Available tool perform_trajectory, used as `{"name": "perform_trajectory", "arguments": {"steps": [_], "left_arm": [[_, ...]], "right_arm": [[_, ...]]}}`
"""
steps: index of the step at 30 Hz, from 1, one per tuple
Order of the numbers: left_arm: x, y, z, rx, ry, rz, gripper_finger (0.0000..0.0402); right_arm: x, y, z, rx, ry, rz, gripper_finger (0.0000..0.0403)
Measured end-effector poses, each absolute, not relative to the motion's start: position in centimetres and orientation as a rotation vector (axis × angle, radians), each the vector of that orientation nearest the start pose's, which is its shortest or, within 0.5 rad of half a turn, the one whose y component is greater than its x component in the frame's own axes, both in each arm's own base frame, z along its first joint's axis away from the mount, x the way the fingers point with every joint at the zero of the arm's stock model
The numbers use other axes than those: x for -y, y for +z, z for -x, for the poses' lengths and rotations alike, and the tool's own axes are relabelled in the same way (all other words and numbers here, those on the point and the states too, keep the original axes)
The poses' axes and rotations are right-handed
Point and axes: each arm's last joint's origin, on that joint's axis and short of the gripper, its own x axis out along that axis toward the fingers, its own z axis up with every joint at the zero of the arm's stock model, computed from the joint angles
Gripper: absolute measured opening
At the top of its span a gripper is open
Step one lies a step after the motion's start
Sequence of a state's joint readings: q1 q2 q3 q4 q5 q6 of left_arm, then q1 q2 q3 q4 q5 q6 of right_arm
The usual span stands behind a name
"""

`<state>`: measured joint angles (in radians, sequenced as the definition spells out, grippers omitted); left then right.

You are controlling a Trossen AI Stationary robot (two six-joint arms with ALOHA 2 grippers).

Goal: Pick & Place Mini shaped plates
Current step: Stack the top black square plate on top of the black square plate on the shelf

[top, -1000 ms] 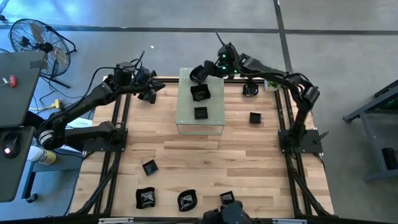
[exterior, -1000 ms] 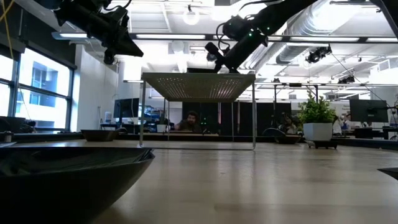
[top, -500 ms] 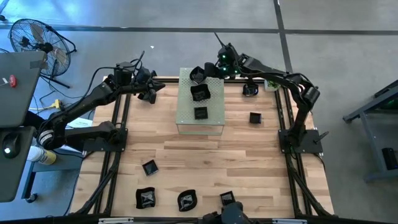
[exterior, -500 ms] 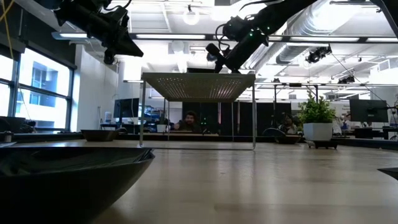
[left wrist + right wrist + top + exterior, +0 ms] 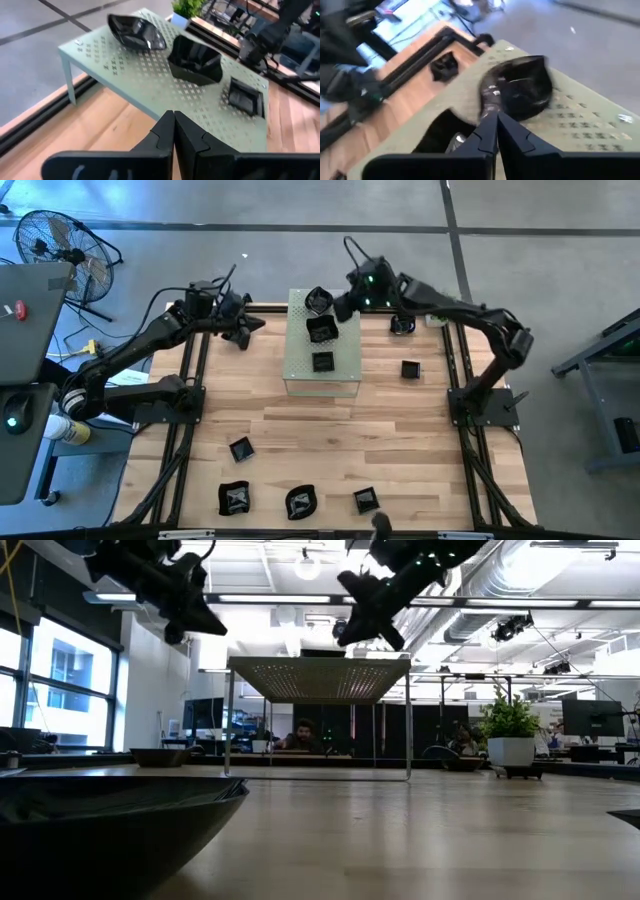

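Plates: three on the green box (image 5: 322,370) top — one (image 5: 318,299) at far edge, one (image 5: 321,330) mid, one (image 5: 322,362) nearer; others scattered on table (image 5: 330,440), four along near edge. R gripper (image 5: 343,306) above box's far edge, just beside far plate, fingers closed, holding nothing. L gripper (image 5: 247,327) off box's left side, closed, empty.

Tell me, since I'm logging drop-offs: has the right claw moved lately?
Yes. In the high view the right claw, now shut, has risen a little but is still over the pale green perforated stand near its right edge.
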<state>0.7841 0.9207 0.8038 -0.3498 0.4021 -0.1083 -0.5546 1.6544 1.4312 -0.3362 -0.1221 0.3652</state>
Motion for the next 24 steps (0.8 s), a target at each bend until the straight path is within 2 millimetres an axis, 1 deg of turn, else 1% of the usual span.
{"name": "perform_trajectory", "arguments": {"steps": [3, 7, 11, 13, 16, 20, 24], "left_arm": [[-12.6, 30.0, -14.8, -0.402, 0.366, 0.354, 0.0001], [-11.5, 29.8, -15.4, -0.434, 0.301, 0.329, 0.0001], [-9.4, 29.1, -16.2, -0.530, 0.195, 0.343, 0.0001], [-8.2, 28.7, -16.5, -0.595, 0.157, 0.357, 0.0001], [-6.4, 28.0, -16.7, -0.698, 0.138, 0.414, 0.0001], [-4.0, 27.2, -16.7, -0.839, 0.109, 0.493, 0.0001], [-1.9, 26.5, -16.2, -0.971, 0.134, 0.595, 0.0001]], "right_arm": [[17.3, 31.2, -31.4, -0.350, -0.449, -0.476, 0.0013], [14.5, 30.5, -29.2, -0.199, -0.415, -0.469, 0.0003], [12.2, 29.6, -26.7, -0.146, -0.462, -0.464, 0.0006], [11.2, 29.9, -25.5, -0.115, -0.482, -0.450, 0.0002], [10.3, 30.0, -23.8, -0.079, -0.512, -0.438, 0.0004], [9.6, 30.0, -22.0, -0.043, -0.528, -0.434, 0.0005], [9.2, 30.1, -21.0, -0.021, -0.529, -0.428, 0.0002]]}}
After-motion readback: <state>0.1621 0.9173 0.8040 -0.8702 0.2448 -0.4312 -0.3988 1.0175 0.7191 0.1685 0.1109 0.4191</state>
